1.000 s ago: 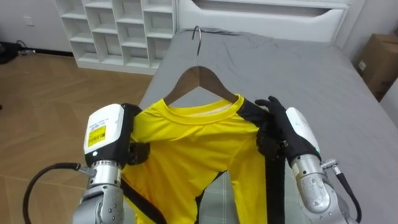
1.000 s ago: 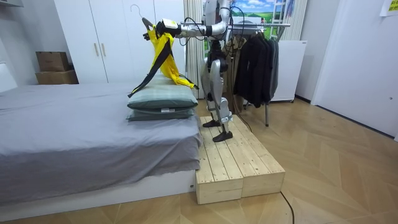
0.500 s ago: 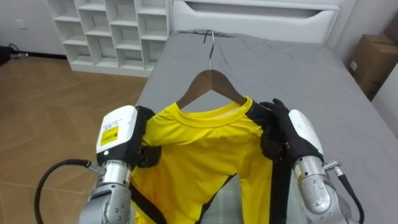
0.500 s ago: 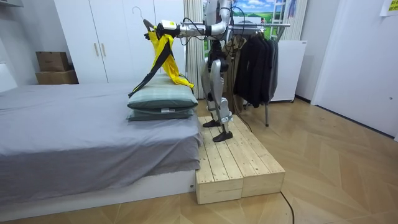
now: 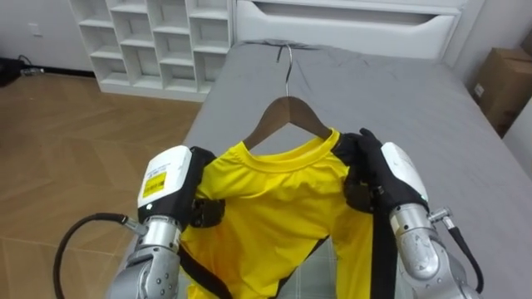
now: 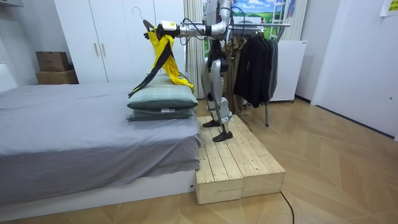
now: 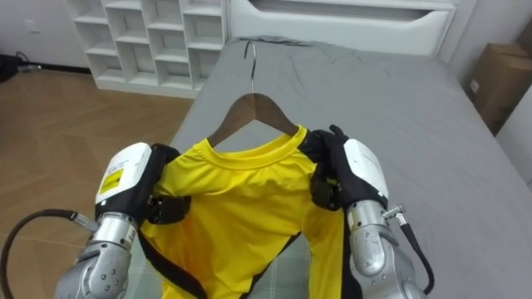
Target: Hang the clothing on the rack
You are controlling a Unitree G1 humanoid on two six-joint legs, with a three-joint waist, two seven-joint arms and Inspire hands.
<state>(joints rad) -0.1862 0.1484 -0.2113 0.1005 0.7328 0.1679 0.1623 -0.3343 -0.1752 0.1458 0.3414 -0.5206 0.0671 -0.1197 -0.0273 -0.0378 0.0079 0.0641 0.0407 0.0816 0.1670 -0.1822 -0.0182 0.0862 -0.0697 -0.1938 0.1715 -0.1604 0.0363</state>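
- White cubby shelf (image 5: pixel 141 37): far left, against the wall beside the bed.
- Left hand (image 5: pixel 179 187): fingers clamped on the T-shirt's left shoulder.
- Yellow T-shirt (image 5: pixel 274 199): black-trimmed, on the hanger, between both hands above the bed.
- Wooden hanger (image 5: pixel 270 120): inside the collar, metal hook upright.
- Right hand (image 5: pixel 384 174): fingers open at the T-shirt's right shoulder.
- Grey bed (image 5: pixel 416 91): beneath and beyond the shirt.
- Cardboard box (image 5: pixel 503 75): far right, beside the bed.

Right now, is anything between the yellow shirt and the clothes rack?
Only the robot itself: its left hand holds the yellow shirt over the pillows, and the clothes rack stands behind it, dark clothes already on its rail.
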